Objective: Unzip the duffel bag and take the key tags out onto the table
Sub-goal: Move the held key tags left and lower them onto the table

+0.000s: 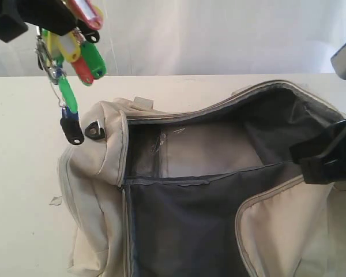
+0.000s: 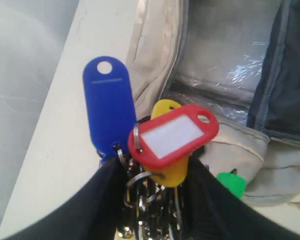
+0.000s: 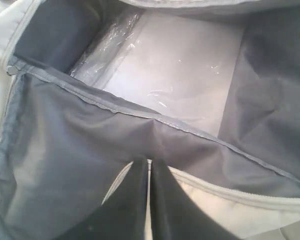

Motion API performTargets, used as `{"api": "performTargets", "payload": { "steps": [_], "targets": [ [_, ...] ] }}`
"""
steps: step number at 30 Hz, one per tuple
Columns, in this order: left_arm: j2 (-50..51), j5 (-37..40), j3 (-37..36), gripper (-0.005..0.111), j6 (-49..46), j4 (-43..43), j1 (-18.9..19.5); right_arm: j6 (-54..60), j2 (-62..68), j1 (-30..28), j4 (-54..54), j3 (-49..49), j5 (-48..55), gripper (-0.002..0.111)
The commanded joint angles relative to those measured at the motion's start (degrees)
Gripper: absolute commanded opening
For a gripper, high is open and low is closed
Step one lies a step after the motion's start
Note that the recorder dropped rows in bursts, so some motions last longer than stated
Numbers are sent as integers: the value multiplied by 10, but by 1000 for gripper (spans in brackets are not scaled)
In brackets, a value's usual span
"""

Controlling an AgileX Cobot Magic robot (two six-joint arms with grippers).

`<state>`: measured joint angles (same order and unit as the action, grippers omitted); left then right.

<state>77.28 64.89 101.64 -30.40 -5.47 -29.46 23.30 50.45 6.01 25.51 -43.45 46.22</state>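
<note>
Tags [image 1: 81,55]: a bunch in red, yellow, green, blue and black on metal rings. It hangs in the air from my left hand, above the table and just off the bag's left end.
Lowest tag: the black one [image 1: 72,130], dangling close beside the bag's D-ring [image 1: 95,130]; I cannot tell whether they touch.
Left hand [image 1: 60,23]: clamped on the rings of the bunch, high at the far left. In my wrist view a red tag [image 2: 172,135], a yellow one [image 2: 166,107] and a blue one [image 2: 109,105] stick out past my fingers.
Right hand [image 1: 323,153]: fingers [image 3: 135,200] pressed together on the bag's rim at its right side, where the edge stands raised.
Bag [image 1: 104,156]: cream fabric, lying on the table with the main opening gaping wide.
Lining [image 3: 65,150]: dark grey, slack and creased.
Bag floor [image 3: 180,70]: a pale panel under crinkled clear plastic.
Table [image 1: 23,144]: white, carrying the bag.
</note>
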Motion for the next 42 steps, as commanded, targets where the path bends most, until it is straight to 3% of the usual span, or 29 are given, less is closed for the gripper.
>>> {"api": "performTargets", "payload": {
  "steps": [1, 11, 21, 33, 38, 42],
  "targets": [
    [-28, 51, -31, 0, 15, 1, 40, 4, -3, 3, 1, 2, -2, 2],
    [-46, 40, -178, 0, 15, 1, 117, 4, -3, 3, 3, 9, -7, 2],
    [-46, -133, -365, 0, 17, 29, 161, 4, -3, 3, 5, 16, -9, 2],
    [-46, -475, -604, 0, 18, 50, 161, 4, -3, 3, 5, 18, -17, 2],
    [-35, -575, -653, 0, 38, 50, 161, 4, -3, 3, 5, 18, -18, 2],
    [4, -572, -647, 0, 72, 55, 161, 4, -3, 3, 5, 18, -21, 2]
  ]
}}
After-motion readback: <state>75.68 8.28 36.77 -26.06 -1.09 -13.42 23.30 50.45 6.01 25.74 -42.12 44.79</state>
